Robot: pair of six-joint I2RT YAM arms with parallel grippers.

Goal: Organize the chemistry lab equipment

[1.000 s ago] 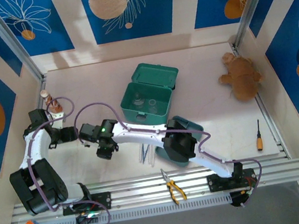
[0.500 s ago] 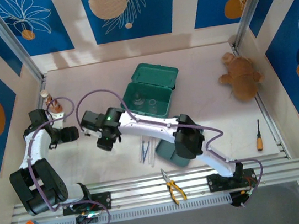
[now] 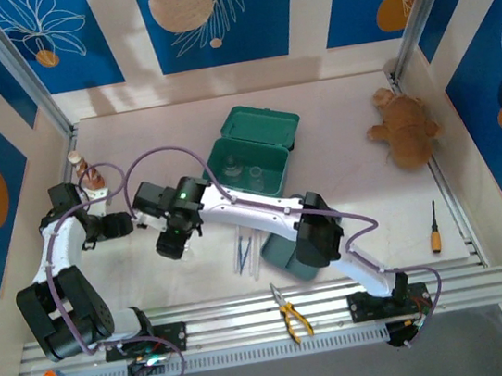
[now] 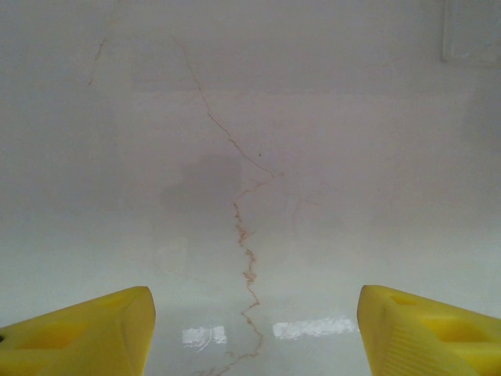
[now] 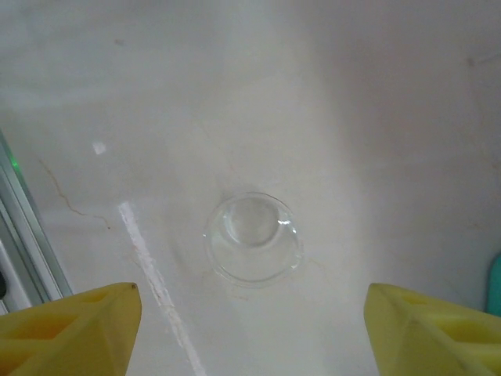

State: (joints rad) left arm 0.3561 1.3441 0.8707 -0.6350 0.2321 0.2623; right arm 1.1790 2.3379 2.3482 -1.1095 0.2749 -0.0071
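In the top view the right gripper (image 3: 168, 246) hangs over bare table at 8 o'clock of the green box (image 3: 274, 183). The left gripper (image 3: 131, 224) is just beside it, at its 10 o'clock. Open table runs toward 6 o'clock down to the rail, where pliers (image 3: 291, 318) lie. The table's left edge is near at 9 o'clock. Two flasks (image 3: 229, 166) stand inside the box. Test tubes (image 3: 244, 252) lie at the box's 6 o'clock, partly under the right arm.

The right wrist view adds a lone flask (image 5: 252, 237), upright on the table and seen from above. It sits centred between the right fingers (image 5: 74, 329), which are spread wide and clear of it.

In the left wrist view the left fingers (image 4: 86, 325) are likewise released, over bare, veined table.
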